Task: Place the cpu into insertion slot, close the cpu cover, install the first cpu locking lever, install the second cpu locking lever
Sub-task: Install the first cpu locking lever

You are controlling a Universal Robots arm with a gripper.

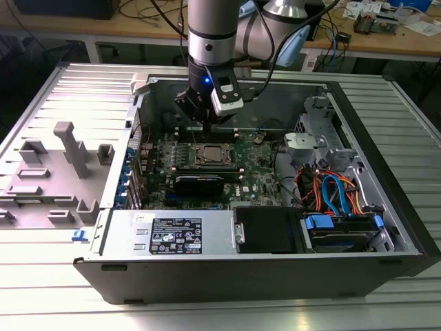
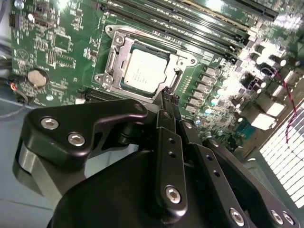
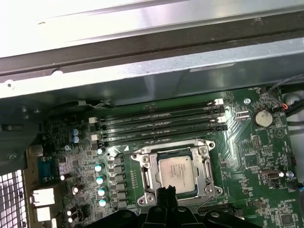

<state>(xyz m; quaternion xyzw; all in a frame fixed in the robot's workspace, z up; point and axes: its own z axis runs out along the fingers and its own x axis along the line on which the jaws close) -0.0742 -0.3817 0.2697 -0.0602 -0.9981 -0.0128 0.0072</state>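
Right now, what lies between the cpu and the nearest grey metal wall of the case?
Four long black memory slots run side by side between the cpu and the case wall, seen in the first wrist view.

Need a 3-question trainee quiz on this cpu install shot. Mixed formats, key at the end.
1. True or false: the cpu lies in the insertion slot with its metal top facing up.
2. The gripper is nearest to: A the blue cables, B the edge of the insertion slot, C the grey plastic holders outside the case.
3. Fill in: in both wrist views, a round silver ___ sits on the green board, apart from the socket.
Key: 1 true; 2 B; 3 coin battery.
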